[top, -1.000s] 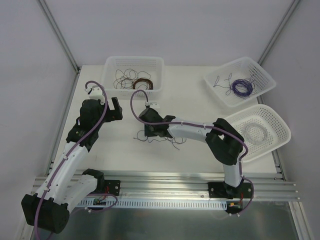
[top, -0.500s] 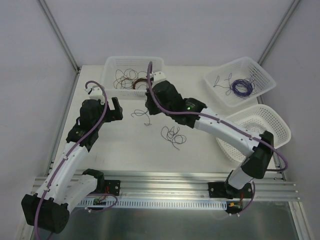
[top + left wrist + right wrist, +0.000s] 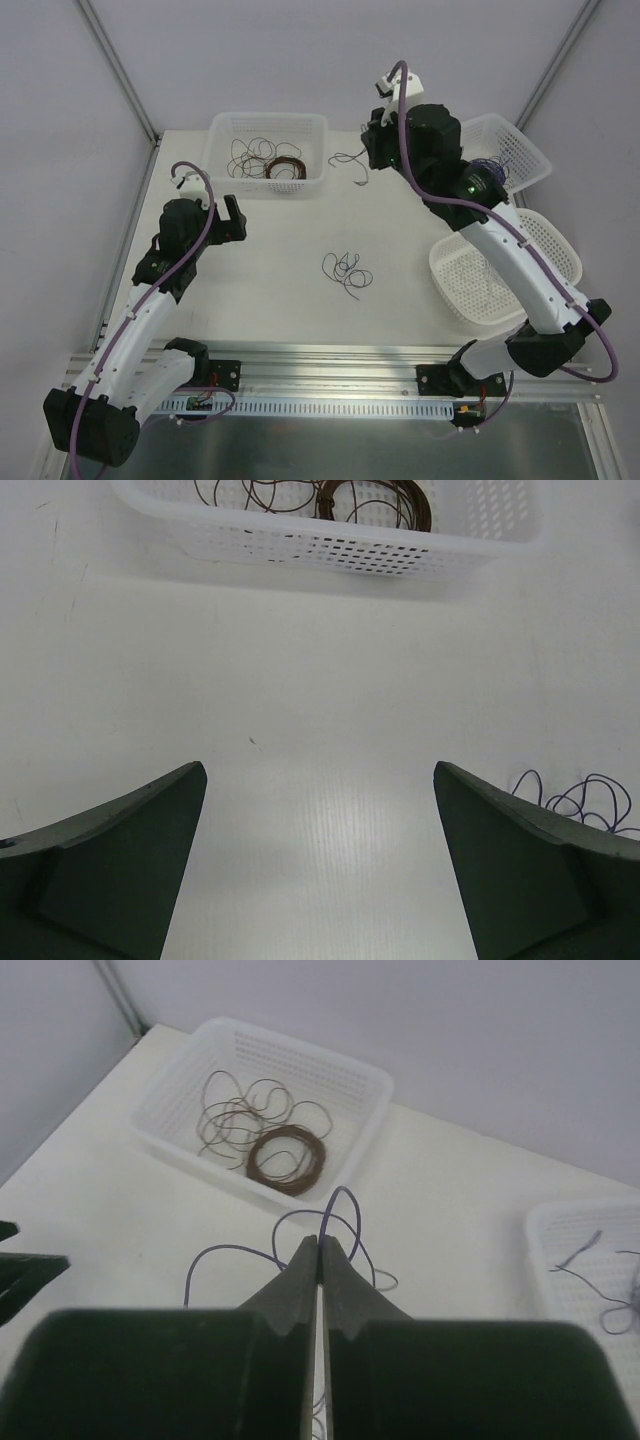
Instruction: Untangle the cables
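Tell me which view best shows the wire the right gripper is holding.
Right wrist: the purple wire loops out from the shut right gripper, close and clear. Top external shows it only as a faint thread dangling beside that gripper. Left wrist misses it.

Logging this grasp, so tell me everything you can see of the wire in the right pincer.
The wire is hair-thin, purple, limp-looking. The shut right pincer pinches it at the tips; one loop arches out, with more strands curling either side. From above it dangles off the raised pincer, right of the brown-coil basket, apart from the loose clump.
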Available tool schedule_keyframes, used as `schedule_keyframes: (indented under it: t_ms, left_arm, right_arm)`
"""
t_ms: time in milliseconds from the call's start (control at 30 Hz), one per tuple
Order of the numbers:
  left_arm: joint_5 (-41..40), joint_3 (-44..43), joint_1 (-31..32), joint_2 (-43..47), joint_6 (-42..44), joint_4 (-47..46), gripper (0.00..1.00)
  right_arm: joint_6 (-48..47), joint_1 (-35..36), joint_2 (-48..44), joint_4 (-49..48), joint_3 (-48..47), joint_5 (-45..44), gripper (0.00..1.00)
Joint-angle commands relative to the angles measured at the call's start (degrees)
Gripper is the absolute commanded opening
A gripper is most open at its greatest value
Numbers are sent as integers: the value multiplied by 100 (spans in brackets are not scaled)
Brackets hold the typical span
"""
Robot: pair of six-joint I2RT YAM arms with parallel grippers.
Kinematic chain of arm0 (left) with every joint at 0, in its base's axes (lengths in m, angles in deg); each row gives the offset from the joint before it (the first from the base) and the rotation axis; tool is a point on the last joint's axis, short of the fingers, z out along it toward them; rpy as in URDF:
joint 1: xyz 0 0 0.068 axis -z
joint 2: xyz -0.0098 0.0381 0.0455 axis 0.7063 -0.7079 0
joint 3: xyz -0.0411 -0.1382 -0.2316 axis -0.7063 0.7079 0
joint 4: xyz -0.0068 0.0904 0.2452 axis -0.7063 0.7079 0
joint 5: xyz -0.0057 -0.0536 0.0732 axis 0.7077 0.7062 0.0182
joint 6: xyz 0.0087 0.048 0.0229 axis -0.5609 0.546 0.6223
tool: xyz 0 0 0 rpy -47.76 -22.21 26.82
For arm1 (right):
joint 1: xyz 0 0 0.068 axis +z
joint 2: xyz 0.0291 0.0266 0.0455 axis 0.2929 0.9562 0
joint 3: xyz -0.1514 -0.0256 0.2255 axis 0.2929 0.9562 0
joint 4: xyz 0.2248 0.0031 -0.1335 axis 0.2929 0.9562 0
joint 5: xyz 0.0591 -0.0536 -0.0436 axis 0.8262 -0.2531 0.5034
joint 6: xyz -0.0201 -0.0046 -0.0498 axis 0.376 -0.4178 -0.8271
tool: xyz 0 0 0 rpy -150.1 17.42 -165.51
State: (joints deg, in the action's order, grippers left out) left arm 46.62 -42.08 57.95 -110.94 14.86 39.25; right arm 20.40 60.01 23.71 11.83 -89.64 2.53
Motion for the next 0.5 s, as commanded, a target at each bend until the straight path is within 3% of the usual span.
schedule_keyframes:
  t_ms: [0, 267, 467]
  left_arm:
    - [145, 37, -62, -32, -58, -237, 99]
    - [321, 2, -62, -146, -50, -237, 99]
    - [436, -24, -71, -269, -41, -228, 99]
  right_arm:
    - [-508, -726, -256, 4, -262, -4, 1]
    - [-350, -2732, -353, -619, 133, 399, 1]
    - [-183, -4120, 234, -1033, 309, 839, 1]
